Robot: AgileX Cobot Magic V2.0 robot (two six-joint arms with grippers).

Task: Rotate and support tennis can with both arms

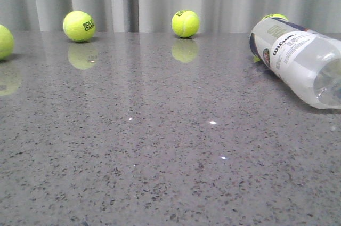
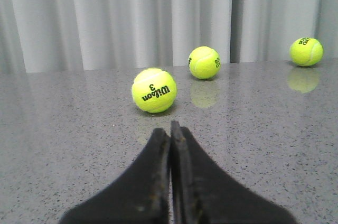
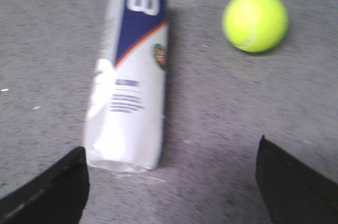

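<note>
The tennis can (image 1: 298, 61) lies on its side at the right of the grey table, clear plastic with a navy-and-white Wilson label. It also shows in the right wrist view (image 3: 129, 76), lying lengthwise ahead of my right gripper (image 3: 171, 182). That gripper is open wide and empty, its fingers (image 3: 50, 189) apart; the can's near end lies just ahead of this finger, not between the jaws. My left gripper (image 2: 170, 134) is shut and empty, low over the table, pointing at a tennis ball (image 2: 153, 90). Neither arm shows in the front view.
Yellow-green tennis balls lie about: two at the far edge (image 1: 79, 25) (image 1: 185, 23), one at the left edge (image 1: 4, 41), one behind the can (image 1: 275, 17). One ball (image 3: 255, 20) lies beside the can in the right wrist view. A grey curtain hangs behind the table.
</note>
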